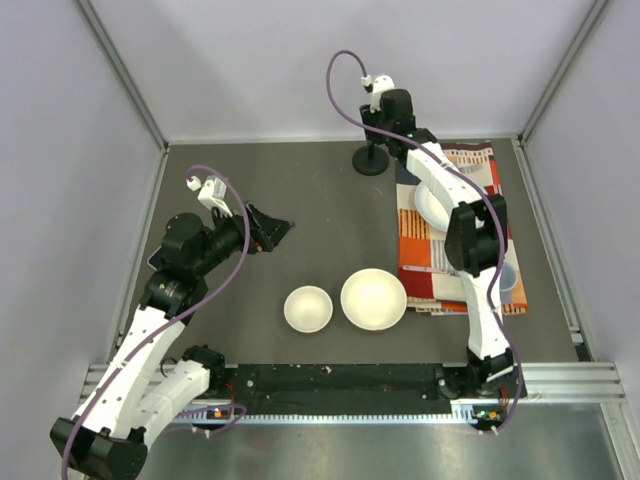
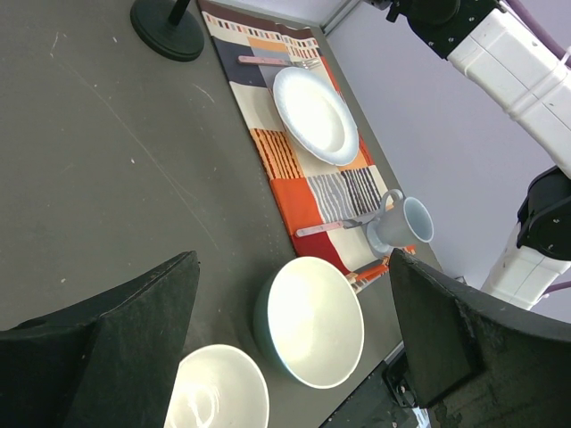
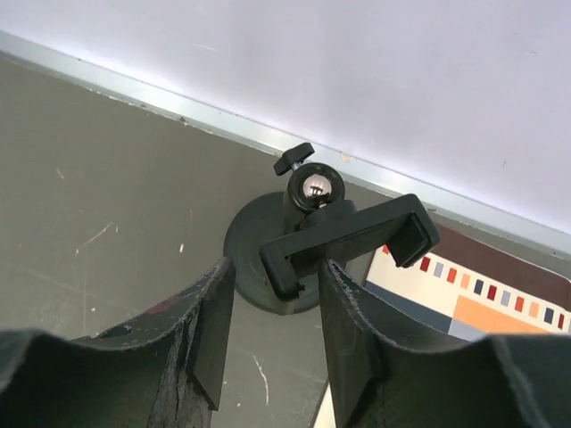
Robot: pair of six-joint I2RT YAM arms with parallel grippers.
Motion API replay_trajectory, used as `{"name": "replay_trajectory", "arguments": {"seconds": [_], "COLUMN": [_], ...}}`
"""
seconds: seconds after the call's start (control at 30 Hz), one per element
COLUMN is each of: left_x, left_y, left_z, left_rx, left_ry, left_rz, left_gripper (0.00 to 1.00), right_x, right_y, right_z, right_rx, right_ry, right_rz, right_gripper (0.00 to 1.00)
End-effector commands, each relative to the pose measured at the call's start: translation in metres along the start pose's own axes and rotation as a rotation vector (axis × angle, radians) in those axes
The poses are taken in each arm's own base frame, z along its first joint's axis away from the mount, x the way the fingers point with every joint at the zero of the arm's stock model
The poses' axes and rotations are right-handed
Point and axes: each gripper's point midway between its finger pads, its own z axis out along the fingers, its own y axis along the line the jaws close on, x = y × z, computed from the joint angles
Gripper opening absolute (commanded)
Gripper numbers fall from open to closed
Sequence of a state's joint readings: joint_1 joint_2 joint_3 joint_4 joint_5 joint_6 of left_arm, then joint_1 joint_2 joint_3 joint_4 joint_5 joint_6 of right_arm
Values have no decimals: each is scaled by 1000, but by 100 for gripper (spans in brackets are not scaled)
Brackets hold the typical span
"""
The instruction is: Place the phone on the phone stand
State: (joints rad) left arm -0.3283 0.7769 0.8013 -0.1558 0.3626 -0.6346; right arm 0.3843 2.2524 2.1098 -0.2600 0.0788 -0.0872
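While one phone stand (image 1: 371, 158) stands at the desk's (image 1: 250, 190) 12 o'clock, the right claw (image 3: 277, 266) hangs close by it, narrowly parted, the left claw (image 2: 294, 267) gapes wide at 9, two bowls (image 1: 308, 308) (image 1: 373, 298) sit at 6, and one plate (image 2: 314, 114) and one mug (image 2: 406, 223) top one placemat (image 2: 294, 192) at 3.

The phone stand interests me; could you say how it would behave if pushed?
The phone stand looks rigid, and its broad disc base should steady it. A push high on the clamp cradle might tip it, since that sits well above the base. The ball joint may swivel under pressure.
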Motion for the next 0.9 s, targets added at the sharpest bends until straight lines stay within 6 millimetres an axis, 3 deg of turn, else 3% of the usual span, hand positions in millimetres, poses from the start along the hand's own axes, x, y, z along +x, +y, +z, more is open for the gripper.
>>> {"name": "replay_trajectory", "arguments": {"seconds": [0.0, 0.07, 0.23, 0.33, 0.37, 0.4, 0.57, 0.7, 0.77, 0.83, 0.87], "left_x": [-13, -12, -11, -10, -10, -10, -9, -5, -3, -3, -4], "left_y": [-14, -13, -13, -12, -12, -12, -12, -7, -7, -3, -4], "left_z": [1, 1, 0, 0, 0, 0, 0, -3, -5, -6, -7], "left_rx": [55, 54, 53, 51, 54, 52, 52, 39, 38, 17, 11], "left_ry": [-42, -41, -42, -41, -40, -39, -39, -45, -48, -51, -49], "left_rz": [18, 16, 14, 15, 15, 15, 9, 1, -3, -4, -2], "left_gripper": [92, 92, 92, 92, 92, 92, 91, 91, 91, 88, 88], "right_x": [-57, -52, -42, -45, -46, -47, -53, -65, -76, -77, -79], "right_y": [5, 4, 0, 3, 4, 5, 21, 35, 33, 50, 48], "right_z": [-20, -16, -10, -10, -11, -11, -18, -39, -57, -71, -83], "right_rx": [-17, -15, 13, -2, -5, -3, 40, 121, 198, 204, 238], "right_ry": [-130, -116, -89, -95, -97, -98, -103, -102, -120, -115, -117], "right_rz": [11, 7, -18, -16, -10, -11, -57, -10, 81, 183, 218], "right_gripper": [40, 35, 34, 19, 7, 2, 0, 0, 0, 0, 0]}}
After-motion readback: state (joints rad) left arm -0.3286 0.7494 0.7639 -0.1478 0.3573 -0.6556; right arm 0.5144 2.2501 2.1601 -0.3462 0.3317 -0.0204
